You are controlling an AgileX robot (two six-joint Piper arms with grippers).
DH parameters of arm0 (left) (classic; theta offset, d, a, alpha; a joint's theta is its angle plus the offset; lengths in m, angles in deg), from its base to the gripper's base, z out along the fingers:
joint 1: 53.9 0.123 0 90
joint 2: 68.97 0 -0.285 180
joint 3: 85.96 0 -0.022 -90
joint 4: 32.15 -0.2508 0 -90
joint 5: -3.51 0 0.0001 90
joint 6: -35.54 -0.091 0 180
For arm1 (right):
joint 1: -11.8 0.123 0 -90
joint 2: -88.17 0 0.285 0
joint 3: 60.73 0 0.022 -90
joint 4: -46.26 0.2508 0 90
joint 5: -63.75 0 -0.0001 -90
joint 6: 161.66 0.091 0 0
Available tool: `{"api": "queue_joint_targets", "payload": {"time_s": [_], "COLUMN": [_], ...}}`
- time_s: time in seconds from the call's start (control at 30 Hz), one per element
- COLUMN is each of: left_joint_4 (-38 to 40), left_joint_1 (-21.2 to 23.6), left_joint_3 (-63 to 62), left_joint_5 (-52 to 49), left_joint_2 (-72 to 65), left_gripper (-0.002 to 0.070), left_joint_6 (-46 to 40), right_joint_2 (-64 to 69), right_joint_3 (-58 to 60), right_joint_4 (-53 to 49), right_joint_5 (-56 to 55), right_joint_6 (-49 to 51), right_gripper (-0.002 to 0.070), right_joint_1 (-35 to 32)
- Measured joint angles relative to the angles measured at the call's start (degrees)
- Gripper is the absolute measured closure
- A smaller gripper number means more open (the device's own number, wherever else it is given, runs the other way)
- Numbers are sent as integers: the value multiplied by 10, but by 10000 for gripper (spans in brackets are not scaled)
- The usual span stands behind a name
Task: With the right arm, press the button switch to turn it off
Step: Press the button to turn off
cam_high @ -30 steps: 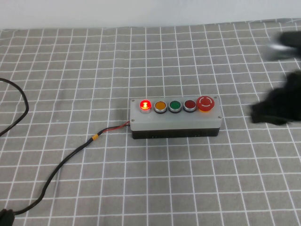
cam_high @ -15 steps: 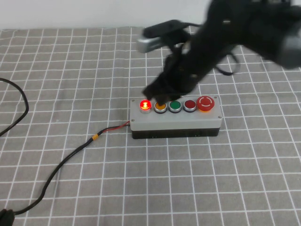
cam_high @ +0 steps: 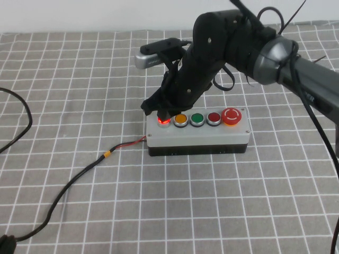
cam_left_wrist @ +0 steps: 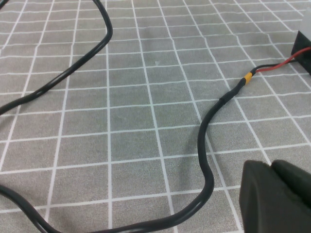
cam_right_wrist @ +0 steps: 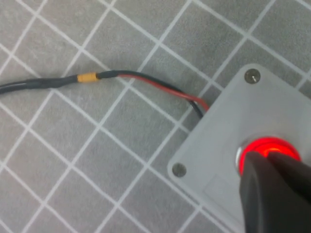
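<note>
high view, switch: button switch (cam_high: pixel 197 133) sitting about mid-table on the grey checked cloth (cam_high: pixel 79 79), long side running left to right
high view, buttons: from the left, red lamp (cam_high: pixel 163 121) glowing, then yellow button (cam_high: pixel 180 119), green button (cam_high: pixel 197 118), dark-red button (cam_high: pixel 214 118), big red mushroom button (cam_high: pixel 232 116) at the right end
high view, right arm: right arm (cam_high: pixel 265 50) reaching in from the right edge, bent down over the left end of the box
high view, right gripper: right gripper (cam_high: pixel 158 108) down right at the red lamp, seemingly touching it; can't tell how far apart the fingers are, nothing visibly held
high view, silver bit: small silver-grey part (cam_high: pixel 150 61) sticking out behind the wrist
high view, cable: black cable (cam_high: pixel 74 180) leaving the box's left end, yellow band (cam_high: pixel 106 154) near the box, trailing off to the near left corner
left wrist view, left gripper: left gripper (cam_left_wrist: pixel 277 199) just a dark tip low over the cloth, near the cable; can't tell if open or closed
left wrist view, cable: loops across the cloth, red wire (cam_left_wrist: pixel 284 63) past the yellow band heading to the box corner
right wrist view, box: grey lid corner with two screws (cam_right_wrist: pixel 179 170), lamp lit red
right wrist view, fingers: dark finger (cam_right_wrist: pixel 272 194) covering part of the lamp, seemingly pressed together there
</note>
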Motion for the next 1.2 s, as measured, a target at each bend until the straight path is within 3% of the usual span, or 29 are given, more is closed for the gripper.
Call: {"api": "queue_joint_targets", "payload": {"time_s": [1.2], "left_joint_4": [0], "left_joint_1": [0], "left_joint_3": [0], "left_joint_5": [0], "left_joint_2": [0], "left_gripper": [678], "left_joint_6": [0], "right_joint_2": [13], "right_joint_3": [-16], "right_joint_4": [-7], "right_joint_5": [-8], "right_joint_6": [4], "right_gripper": [694], "right_joint_1": [0]}}
